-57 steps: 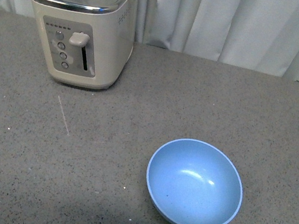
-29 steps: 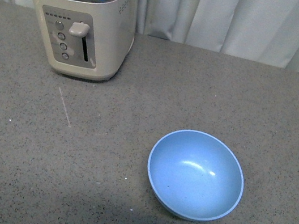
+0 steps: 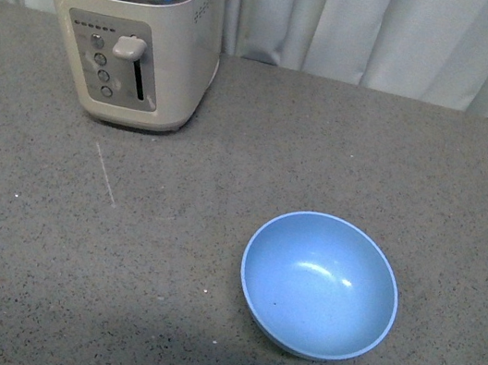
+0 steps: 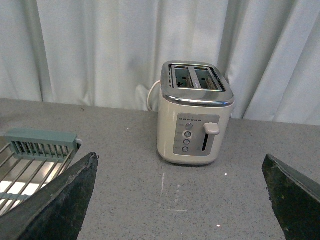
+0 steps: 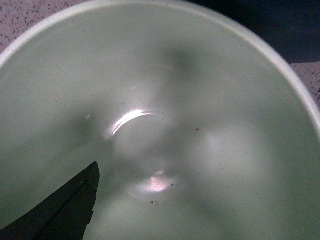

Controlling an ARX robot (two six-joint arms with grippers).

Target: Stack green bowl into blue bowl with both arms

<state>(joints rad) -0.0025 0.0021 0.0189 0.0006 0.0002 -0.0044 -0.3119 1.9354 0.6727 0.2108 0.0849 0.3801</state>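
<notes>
— Where is the round pale green matte bowl [image 5: 200, 125]?

— Hard up against the right jaws. It fills the right wrist view, and one dark finger [image 5: 65, 210] lies over its inner wall (the other finger is out of sight, so I cannot tell whether those jaws pinch the bowl).

— And the left jaws?

— Spread wide, with nothing between them. Both black fingertips [image 4: 55, 200] show. Well ahead of them, seen through the gap, a cream two-slot toaster with a chrome top [image 4: 195, 115] stands on the grey speckled desk [image 4: 125, 200]. Out beyond one fingertip lies a wire rack with a teal-green end piece [image 4: 42, 145].

— The round light blue matte bowl [image 3: 319, 284]?

— It sits upright on the desk in the front view, nothing in it, well apart from the toaster. Neither pair of jaws shows there, so I cannot tell how it lies to them.
</notes>
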